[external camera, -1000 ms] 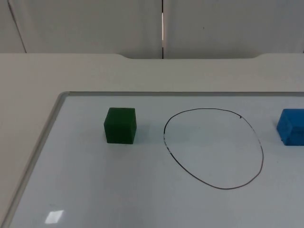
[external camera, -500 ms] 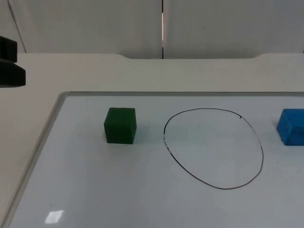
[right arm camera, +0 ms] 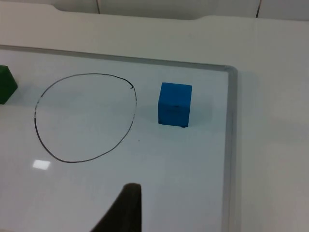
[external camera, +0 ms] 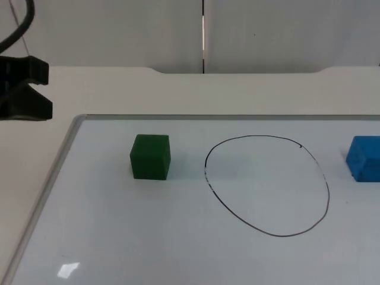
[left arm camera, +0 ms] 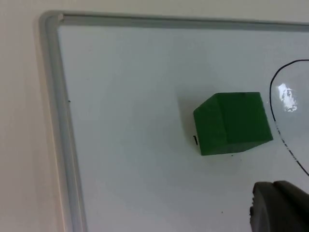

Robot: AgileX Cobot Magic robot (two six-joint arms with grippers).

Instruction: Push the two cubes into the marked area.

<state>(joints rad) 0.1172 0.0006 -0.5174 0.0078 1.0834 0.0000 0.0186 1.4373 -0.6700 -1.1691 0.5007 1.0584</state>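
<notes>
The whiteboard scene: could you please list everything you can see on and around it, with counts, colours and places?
green cube: one, dark green, on the whiteboard, outside the drawn outline on its left side.
blue cube: one, blue, on the whiteboard, outside the outline on its right side, near the board's right frame.
marked area: one, thin black hand-drawn oval, mid-board between the cubes, nothing inside it.
whiteboard: one, white with a grey frame, lying flat on the table.
table: one, off-white, under and around the board.
partition wall: grey, behind the table.
left gripper: one, black, beyond the board's far left corner, fingers spread.
right gripper: one black fingertip, above the board.
</notes>
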